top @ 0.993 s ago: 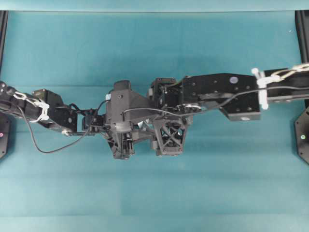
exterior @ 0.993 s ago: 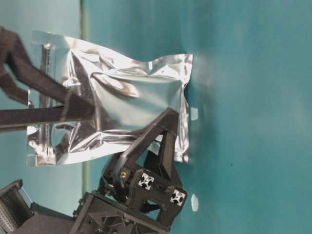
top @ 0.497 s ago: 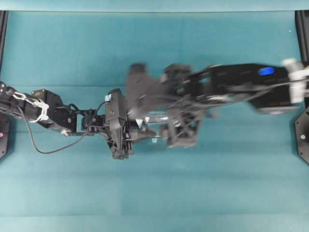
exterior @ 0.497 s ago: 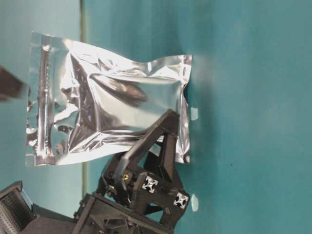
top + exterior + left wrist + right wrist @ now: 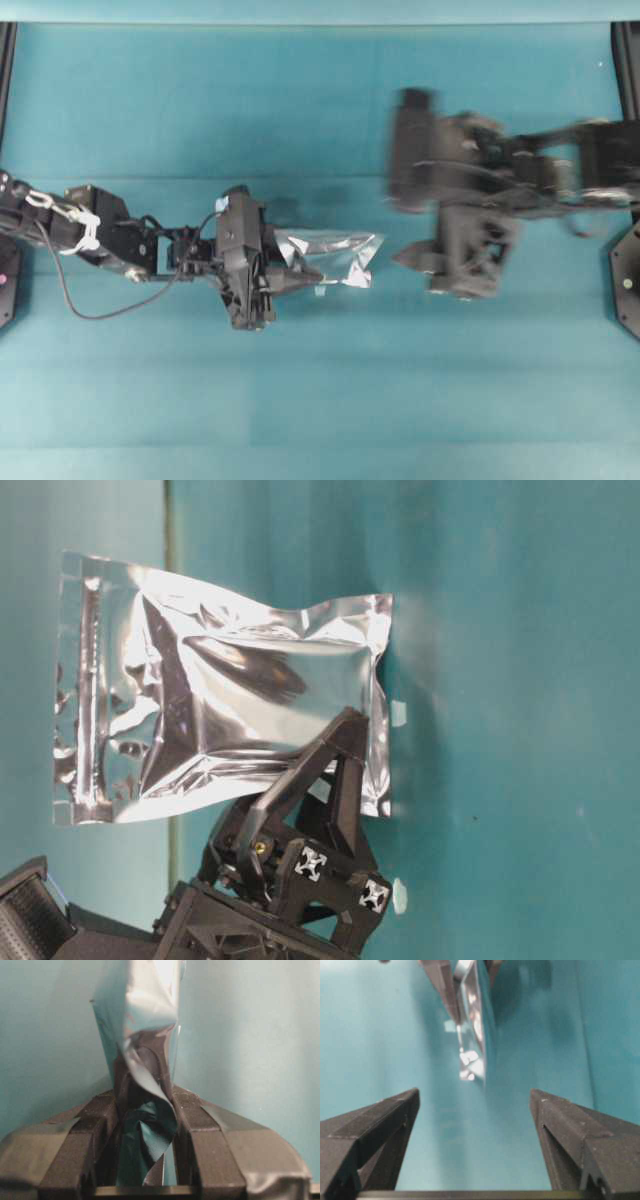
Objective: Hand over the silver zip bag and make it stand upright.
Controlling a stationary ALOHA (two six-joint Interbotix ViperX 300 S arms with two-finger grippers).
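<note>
The silver zip bag point(image 5: 335, 262) is a shiny crinkled foil pouch at the table's middle. In the table-level view, which is turned sideways, the bag point(image 5: 230, 710) stands on its bottom edge with the zip strip at the far end from the table. My left gripper point(image 5: 292, 276) is shut on the bag's side edge, and the foil point(image 5: 145, 1020) rises from between its fingers point(image 5: 200, 1130). My right gripper point(image 5: 412, 258), blurred, is open to the right of the bag and apart from it. In its wrist view the right gripper point(image 5: 475, 1097) holds nothing, with the bag point(image 5: 475, 1025) ahead.
Two tiny white scraps point(image 5: 398, 713) point(image 5: 398, 895) lie on the teal table by the bag's bottom edge. Black frame posts stand at the table's left point(image 5: 8, 60) and right point(image 5: 628, 60) edges.
My right arm has pulled back to the right, off the bag's top and away from the left gripper. The left gripper and the bag have stayed in place.
</note>
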